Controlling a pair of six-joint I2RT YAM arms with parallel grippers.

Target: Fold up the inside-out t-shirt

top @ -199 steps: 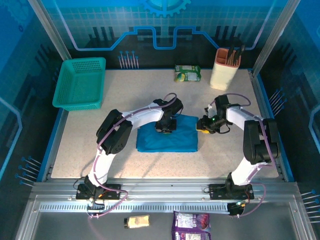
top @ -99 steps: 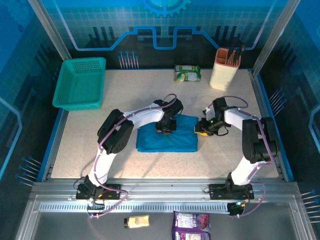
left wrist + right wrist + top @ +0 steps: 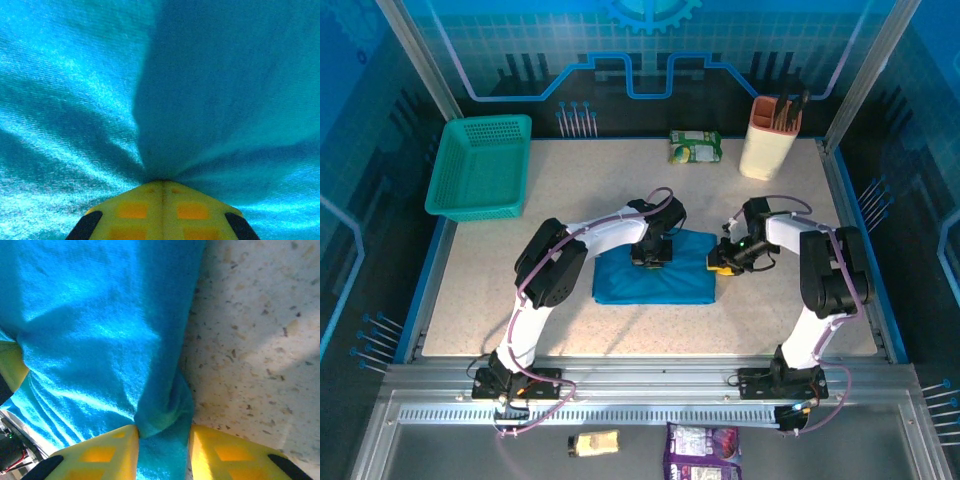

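Observation:
The inside-out t-shirt point(image 3: 655, 275) lies on the speckled table as a folded, medium-blue rectangle. My left gripper point(image 3: 652, 252) sits on its middle. In the left wrist view the yellow fingers point(image 3: 135, 210) meet with no gap, and blue cloth point(image 3: 210, 100) puckers out from the tip of the left gripper point(image 3: 162, 182). My right gripper point(image 3: 720, 262) is at the shirt's right edge. In the right wrist view a bunched fold of the t-shirt point(image 3: 100, 330) fills the space between the two fingers of the right gripper point(image 3: 162, 432).
A teal mesh basket point(image 3: 480, 165) stands at the back left. A green snack packet point(image 3: 695, 147) and a beige utensil holder point(image 3: 770, 135) are at the back. On the front ledge lie a purple packet point(image 3: 702, 450) and a small yellow one point(image 3: 593, 442). Bare tabletop point(image 3: 260, 340) lies right of the shirt.
The right arm has shifted slightly left and nearer, closing in on the shirt's right edge. The left arm and the shirt look unchanged.

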